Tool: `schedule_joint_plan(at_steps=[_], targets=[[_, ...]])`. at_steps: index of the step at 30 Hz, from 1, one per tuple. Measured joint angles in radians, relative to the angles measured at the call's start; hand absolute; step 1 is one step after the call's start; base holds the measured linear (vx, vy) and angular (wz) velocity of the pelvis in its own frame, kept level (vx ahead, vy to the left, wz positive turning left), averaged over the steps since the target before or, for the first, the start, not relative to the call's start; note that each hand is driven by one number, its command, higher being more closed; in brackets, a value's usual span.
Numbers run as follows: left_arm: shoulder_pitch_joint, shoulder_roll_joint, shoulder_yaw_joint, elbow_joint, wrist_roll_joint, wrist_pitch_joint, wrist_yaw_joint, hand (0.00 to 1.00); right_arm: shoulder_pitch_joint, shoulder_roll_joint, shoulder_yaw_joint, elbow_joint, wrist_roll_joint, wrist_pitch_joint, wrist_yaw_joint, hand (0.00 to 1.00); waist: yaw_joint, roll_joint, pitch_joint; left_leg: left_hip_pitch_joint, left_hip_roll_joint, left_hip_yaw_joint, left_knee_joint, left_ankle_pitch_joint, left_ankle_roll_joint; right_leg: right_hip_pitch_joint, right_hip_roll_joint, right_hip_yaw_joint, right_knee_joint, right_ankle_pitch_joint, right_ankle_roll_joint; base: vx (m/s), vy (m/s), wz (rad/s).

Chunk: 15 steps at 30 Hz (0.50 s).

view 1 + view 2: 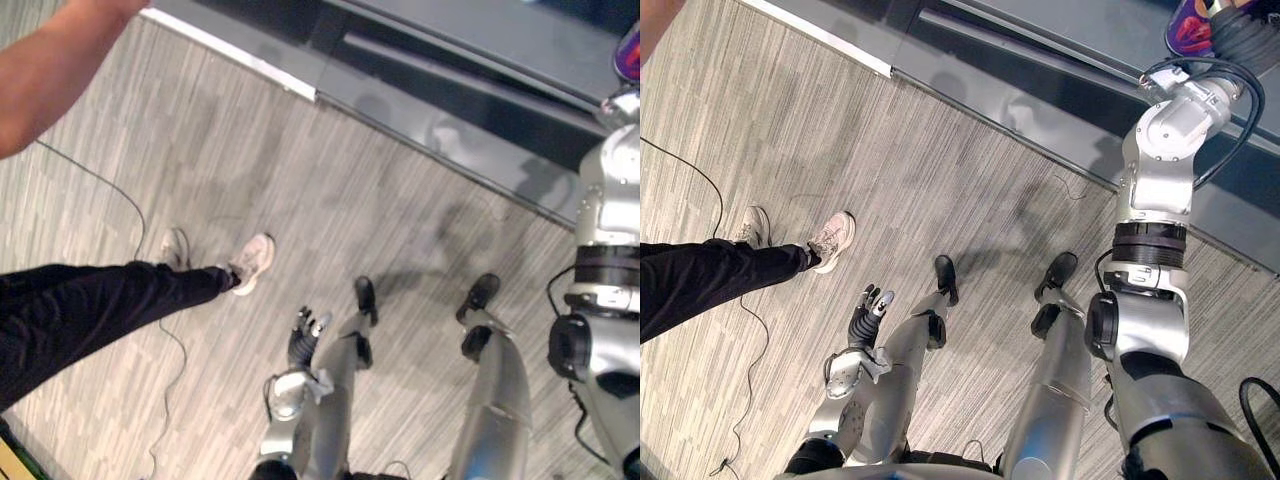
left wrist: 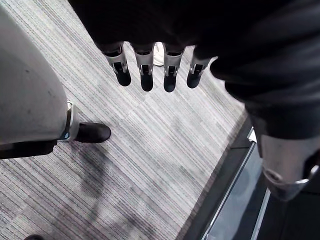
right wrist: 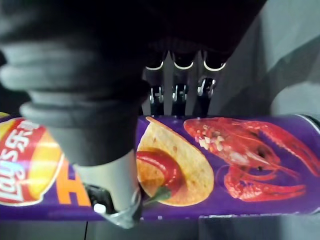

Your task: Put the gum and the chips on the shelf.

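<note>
My two head cameras look steeply down from well above at the floor (image 1: pixel 330 200). They share the person's shoe (image 1: pixel 250 262) and the shelf (image 1: pixel 480 45) running along the far edge, and the right eye sits slightly to the right of the left. My left wrist camera looks along the left hand (image 2: pixel 145 70) down at that same floor and the foot of the shelf. My right wrist camera looks past the right hand (image 3: pixel 107 175), very close against the chips can (image 3: pixel 240 155).
</note>
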Motion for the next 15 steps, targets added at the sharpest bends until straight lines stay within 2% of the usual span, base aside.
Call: schedule_joint_plan(at_steps=[6, 7, 12, 15], targets=[[0.002, 0.000, -0.005, 0.000, 0.000, 0.000, 0.000, 0.00, -0.010, -0.008, 0.027, 0.016, 0.000, -0.017, -0.001, 1.00, -0.002, 0.000, 0.000, -0.001, -0.002, 0.006, -0.006, 0.001, 0.001, -0.012, 0.000, 0.009, 0.004, 0.000, 0.000, 0.00, -0.001, -0.01], [0.002, 0.000, -0.010, 0.000, 0.000, 0.000, 0.000, 0.00, -0.013, -0.021, 0.035, 0.036, 0.001, -0.023, 0.000, 0.00, -0.002, 0.000, 0.000, -0.001, -0.003, 0.006, -0.006, 0.002, 0.000, -0.012, 0.000, 0.009, 0.005, 0.000, 0.000, 0.00, 0.000, 0.00], [0.003, 0.000, -0.011, 0.000, 0.000, 0.000, -0.001, 0.00, -0.019, -0.019, 0.043, 0.129, 0.010, 0.000, 0.006, 0.00, 0.001, 0.000, 0.000, -0.001, -0.006, 0.009, -0.013, 0.009, 0.000, -0.019, -0.002, 0.015, 0.007, 0.000, 0.000, 0.00, 0.000, 0.00], [0.003, 0.000, -0.012, 0.000, -0.001, 0.000, -0.001, 0.00, -0.019, -0.021, 0.068, 0.143, 0.020, -0.003, 0.008, 0.00, -0.001, 0.000, 0.000, -0.001, -0.009, 0.014, -0.026, 0.017, 0.001, -0.029, -0.002, 0.019, 0.008, 0.003, -0.005, 0.00, 0.000, 0.00]])
